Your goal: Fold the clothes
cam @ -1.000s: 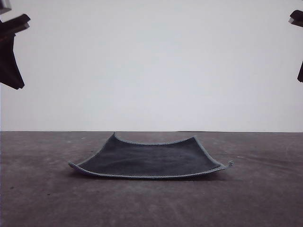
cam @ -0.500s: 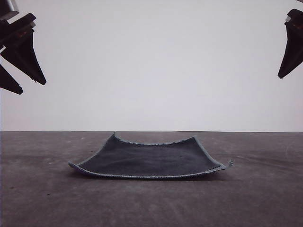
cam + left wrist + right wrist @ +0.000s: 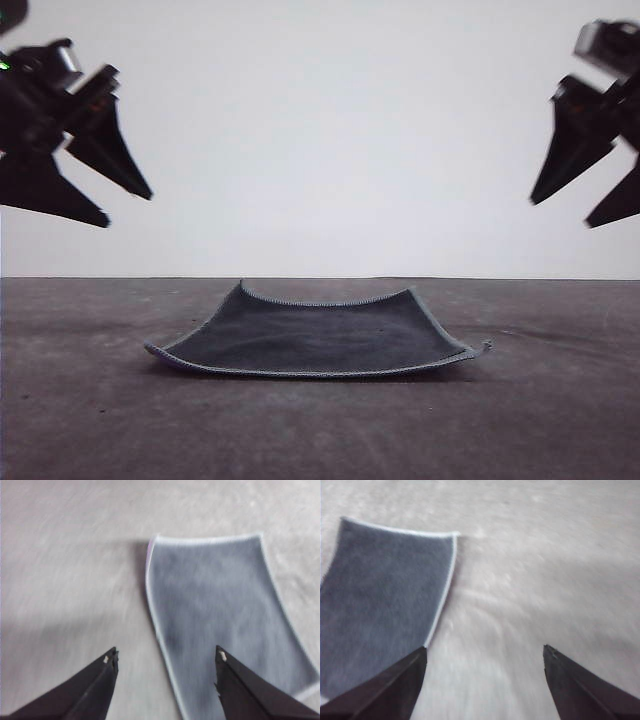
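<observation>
The clothes are one small square cloth lying flat on the grey table, dark grey face up, pale stitched hem around it, corners slightly curled. My left gripper hangs open high above the table to the cloth's left. My right gripper hangs open high to its right. In the left wrist view the cloth lies under and beyond the open fingers, with a sliver of purple at one lifted corner. In the right wrist view the cloth lies beside one open finger.
The grey table stretches bare all around the cloth, with a plain white wall behind its far edge.
Both arms have swung inward and downward from the upper corners of the front view, their fingers now pointing down toward the cloth. The cloth has not moved.
</observation>
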Controlling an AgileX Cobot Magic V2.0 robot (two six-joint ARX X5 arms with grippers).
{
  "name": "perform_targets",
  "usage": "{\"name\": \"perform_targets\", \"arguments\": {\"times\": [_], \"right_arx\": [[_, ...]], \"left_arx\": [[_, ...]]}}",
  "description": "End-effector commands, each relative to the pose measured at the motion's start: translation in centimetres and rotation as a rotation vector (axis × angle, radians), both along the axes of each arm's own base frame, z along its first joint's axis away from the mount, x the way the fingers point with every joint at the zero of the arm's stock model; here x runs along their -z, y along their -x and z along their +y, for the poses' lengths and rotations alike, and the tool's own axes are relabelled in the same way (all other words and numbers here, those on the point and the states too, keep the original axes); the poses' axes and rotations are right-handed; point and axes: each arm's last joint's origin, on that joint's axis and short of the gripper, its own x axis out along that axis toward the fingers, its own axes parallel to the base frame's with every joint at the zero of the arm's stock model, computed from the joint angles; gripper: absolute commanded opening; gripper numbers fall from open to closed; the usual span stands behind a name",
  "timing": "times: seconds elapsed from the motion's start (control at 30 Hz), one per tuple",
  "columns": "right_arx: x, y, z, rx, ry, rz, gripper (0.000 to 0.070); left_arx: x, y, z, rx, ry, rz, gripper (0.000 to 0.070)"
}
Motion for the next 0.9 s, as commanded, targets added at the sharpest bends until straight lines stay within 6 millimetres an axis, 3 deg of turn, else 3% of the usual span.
{"name": "perform_targets", "arguments": {"times": [0.0, 0.2, 0.37, 0.63, 0.87], "right_arx": [[0.4, -1.2, 0.4, 0.000, -0.033, 0.008, 0.0465], [2.8, -4.3, 2.0, -0.044, -0.070, 0.065, 0.0465], [3.2, -7.4, 3.5, -0.073, -0.083, 0.071, 0.0465], [3.8, -11.7, 6.0, -0.116, -0.098, 0.081, 0.0465], [5.4, -13.9, 7.6, -0.145, -0.112, 0.114, 0.0465]], "left_arx": [[0.2, -1.7, -0.4, 0.012, 0.009, 0.007, 0.0364], [1.5, -6.0, -1.5, 0.062, 0.039, 0.058, 0.0364], [2.4, -9.0, -2.8, 0.086, 0.038, 0.065, 0.0365], [5.2, -11.9, -4.3, 0.111, 0.033, 0.104, 0.0365], [7.2, -13.1, -4.6, 0.114, 0.029, 0.125, 0.0365]]}}
